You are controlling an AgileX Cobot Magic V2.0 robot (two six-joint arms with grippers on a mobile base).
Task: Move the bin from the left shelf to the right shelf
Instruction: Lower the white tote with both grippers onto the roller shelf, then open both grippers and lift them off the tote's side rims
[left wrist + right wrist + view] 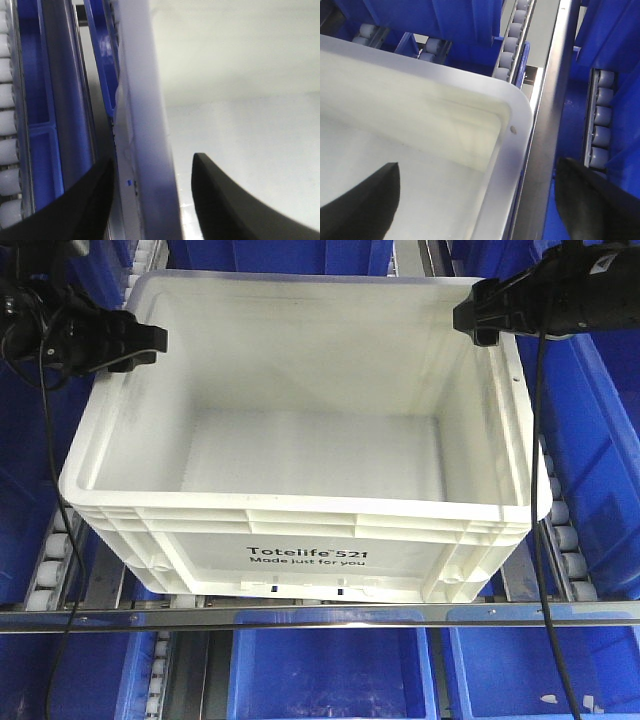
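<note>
My left gripper point(150, 200) straddles the left wall of the white bin point(300, 440), one finger outside and one inside with daylight on both sides, so it is parted and not yet pinching. My right gripper point(480, 200) likewise brackets the bin's right rim near its far corner, spread wide and clear of the plastic. The bin sits on the roller rack point(560, 530), between blue bins point(600, 420) to either side, with more below. My worry is an uneven pinch: if one side bites before the other, or only catches the thin rim, the bin could tilt or slip when lifted, and its side could knock the blue bin close on the left. From the front view my fingertips are hard to separate from the rim, the left wrist view is blurred, and the right shelf I am meant to reach is not clearly shown.
</note>
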